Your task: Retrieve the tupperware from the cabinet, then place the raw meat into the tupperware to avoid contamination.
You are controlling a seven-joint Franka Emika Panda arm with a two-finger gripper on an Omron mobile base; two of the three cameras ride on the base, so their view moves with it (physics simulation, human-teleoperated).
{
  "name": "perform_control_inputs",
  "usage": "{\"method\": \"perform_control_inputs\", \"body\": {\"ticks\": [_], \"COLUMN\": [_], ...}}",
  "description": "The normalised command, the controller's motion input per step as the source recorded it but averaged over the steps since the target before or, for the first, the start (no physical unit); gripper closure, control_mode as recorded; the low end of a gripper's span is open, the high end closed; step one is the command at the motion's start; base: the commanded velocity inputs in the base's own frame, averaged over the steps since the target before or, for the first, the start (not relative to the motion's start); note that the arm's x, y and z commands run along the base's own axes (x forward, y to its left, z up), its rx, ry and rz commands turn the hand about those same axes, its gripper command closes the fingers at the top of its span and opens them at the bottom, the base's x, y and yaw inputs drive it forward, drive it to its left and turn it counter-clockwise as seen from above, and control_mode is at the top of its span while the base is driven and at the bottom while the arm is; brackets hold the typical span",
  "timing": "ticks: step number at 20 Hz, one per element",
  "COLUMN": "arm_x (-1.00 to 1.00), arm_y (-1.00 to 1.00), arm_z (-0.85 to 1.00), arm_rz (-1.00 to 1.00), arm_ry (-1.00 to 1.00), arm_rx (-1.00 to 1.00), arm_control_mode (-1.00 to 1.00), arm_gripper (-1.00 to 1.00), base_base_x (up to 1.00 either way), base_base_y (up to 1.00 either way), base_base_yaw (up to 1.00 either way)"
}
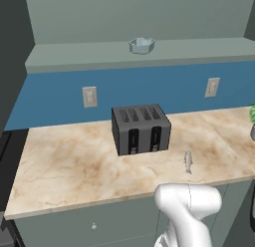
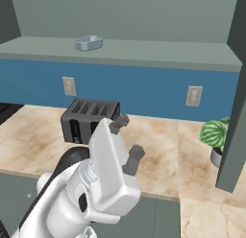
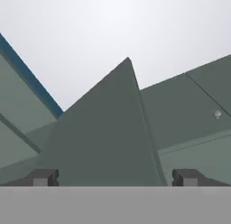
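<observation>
The cabinet (image 1: 99, 17) on the wall stands open, and the tupperware (image 1: 141, 45), a small pale blue-grey dish, rests on its bottom shelf. From the right base view the tupperware (image 2: 88, 42) sits at the upper left. The raw meat (image 1: 188, 161), a slim silvery fish, lies on the marble counter near its front edge, right of the toaster. My gripper (image 2: 127, 141) hangs low in front of the counter, open and holding nothing, far below the tupperware. In the hand view the gripper (image 3: 115, 178) points at a grey-green door panel.
A dark four-slot toaster (image 1: 141, 129) stands mid-counter below the shelf. A potted plant (image 2: 215, 134) sits at the counter's right end. An open cabinet door (image 2: 235, 112) hangs down at the right. Two wall outlets (image 1: 89, 96) are on the blue backsplash.
</observation>
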Motion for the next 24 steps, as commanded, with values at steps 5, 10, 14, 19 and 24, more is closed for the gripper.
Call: {"method": "perform_control_inputs", "body": {"ticks": [5, 10, 14, 19, 24], "arm_x": [-0.52, -0.46, -0.40, -0.16, 0.01], "arm_y": [0.86, 0.89, 0.83, 0.59, 0.42], "arm_z": [0.00, 0.00, 0.00, -0.01, 0.24], "arm_rz": [0.17, 0.20, 0.22, 0.25, 0.18], "arm_ry": [0.03, 0.12, 0.17, 0.31, 0.33], "arm_rx": [-0.13, -0.14, -0.15, -0.10, 0.02], "arm_control_mode": [-1.00, -1.00, -1.00, -1.00, -1.00], "arm_gripper": [-1.00, -1.00, -1.00, -1.00, -1.00], "base_base_x": [0.00, 0.00, 0.00, 0.00, 0.00], "base_base_y": [0.00, 0.00, 0.00, 0.00, 0.00], "base_base_yaw": [0.00, 0.00, 0.00, 0.00, 0.00]}}
